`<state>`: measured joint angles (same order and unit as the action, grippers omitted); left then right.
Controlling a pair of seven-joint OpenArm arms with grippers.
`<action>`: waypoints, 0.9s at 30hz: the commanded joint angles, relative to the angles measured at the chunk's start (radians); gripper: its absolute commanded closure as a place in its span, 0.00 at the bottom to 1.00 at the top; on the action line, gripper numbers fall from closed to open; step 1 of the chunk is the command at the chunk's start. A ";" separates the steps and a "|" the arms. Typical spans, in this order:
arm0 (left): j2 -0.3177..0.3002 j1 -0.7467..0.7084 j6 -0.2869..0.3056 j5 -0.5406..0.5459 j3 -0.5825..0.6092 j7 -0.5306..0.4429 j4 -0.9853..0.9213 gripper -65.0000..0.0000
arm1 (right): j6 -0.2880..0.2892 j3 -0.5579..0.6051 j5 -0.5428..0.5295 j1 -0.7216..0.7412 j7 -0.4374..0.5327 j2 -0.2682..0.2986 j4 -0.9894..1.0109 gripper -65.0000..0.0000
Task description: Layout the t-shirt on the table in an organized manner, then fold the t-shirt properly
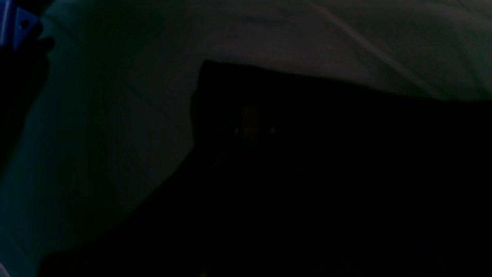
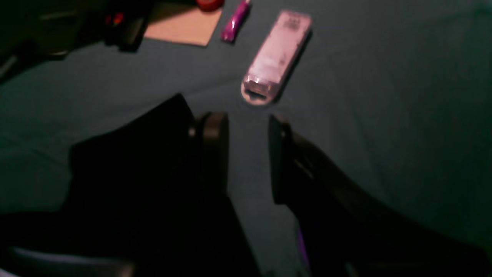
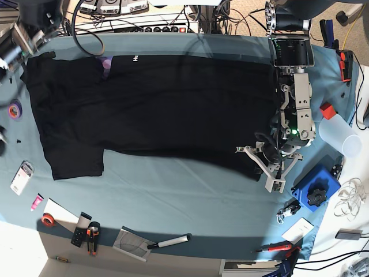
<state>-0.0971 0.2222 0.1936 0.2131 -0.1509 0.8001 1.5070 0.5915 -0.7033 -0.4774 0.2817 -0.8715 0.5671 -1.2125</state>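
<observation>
Teal cloth covers the table (image 3: pixel 190 196), and the black t-shirt (image 3: pixel 155 109) lies spread across its far half, sleeves out to the base view's left, hem end toward the right. It looks mostly flat already, so the layout step seems close to done and the folding not started, going by how it lies.

One left gripper (image 3: pixel 266 154) sits low at the shirt's near right corner. Its fingers look pressed together, probably pinching the fabric edge there, though its own wrist view is too dark to confirm a hold on the cloth. That corner is likely where it would tug the hem straight.

One right gripper (image 2: pixel 248 154) hangs over bare table just beside a sleeve, with its two fingers (image 2: pixel 215 146) apart and nothing between them. Seems on the move, ready to grab the sleeve edge.

Clutter count, as far as anyone can tell:
- 1 pale clear-cased gadget (image 2: pixel 275 57) right ahead of the right gripper
- 1 pink tube (image 2: pixel 235 19)
- 2 tape rolls: purple roll (image 3: pixel 15 109), red roll (image 3: pixel 48 220)
- 1 blue block with a black knob (image 3: pixel 315 189)
- 1 clear plastic cup (image 3: pixel 340 135)

All of it sits out at the edges, clear of the shirt.
</observation>
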 commanded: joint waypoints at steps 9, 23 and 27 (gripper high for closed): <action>-0.003 0.024 0.016 0.009 0.000 -0.011 0.018 1.00 | -0.218 0.177 0.183 0.020 0.124 0.026 -0.006 0.72; -0.003 0.024 0.016 0.026 0.000 -0.015 0.018 1.00 | -0.106 0.182 0.119 0.019 -0.015 -0.045 0.256 0.72; -0.003 0.024 0.016 0.026 0.000 -0.015 0.018 1.00 | -0.106 0.182 0.118 0.018 -0.107 -0.052 0.255 0.74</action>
<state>-0.0971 0.2226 0.2066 0.2287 -0.1509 0.8108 1.5070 0.4805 -0.5213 -0.3676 0.2886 -0.9409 0.5011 -0.9512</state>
